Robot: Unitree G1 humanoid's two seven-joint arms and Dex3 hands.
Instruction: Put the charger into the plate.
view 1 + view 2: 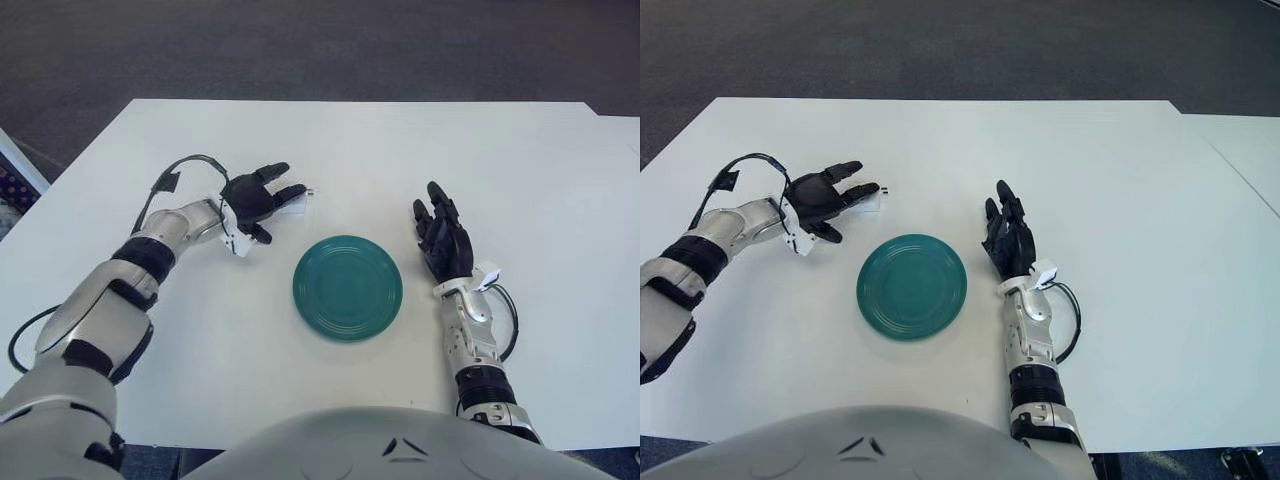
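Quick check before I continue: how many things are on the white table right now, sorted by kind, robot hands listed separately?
Small white charger block: 1, at the left robot hand's fingertips
Round teal plate: 1, nothing in it
Robot hands: 2, the right robot hand beside the plate on its right
Total: 2 objects on the white table, plus 2 robot hands

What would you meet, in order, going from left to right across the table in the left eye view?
left hand → charger, at its fingertips → plate → right hand, idle to the right of the plate.
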